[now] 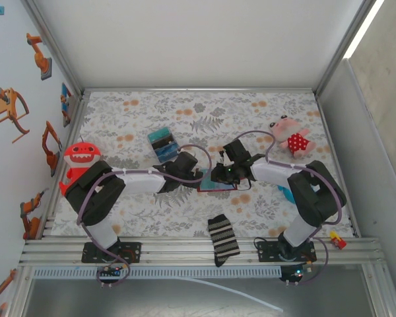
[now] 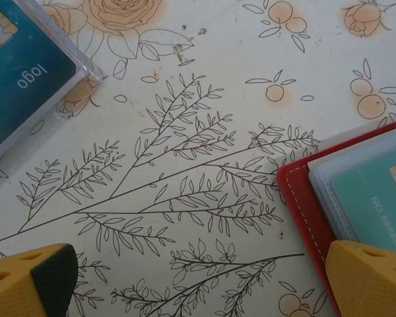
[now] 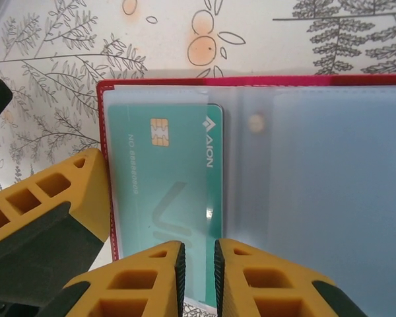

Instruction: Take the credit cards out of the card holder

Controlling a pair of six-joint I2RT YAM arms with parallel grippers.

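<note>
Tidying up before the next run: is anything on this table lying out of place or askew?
The striped sock stands out: it lies at the near edge of the table and hangs over onto the metal rail. A small red-and-yellow piece also sits on that rail at the right end.

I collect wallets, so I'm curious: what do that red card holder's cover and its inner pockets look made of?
The card holder's cover looks like red leather or imitation, with white stitching along its edge. The pockets seem frosted soft plastic: the teal card shows hazily through.
</note>
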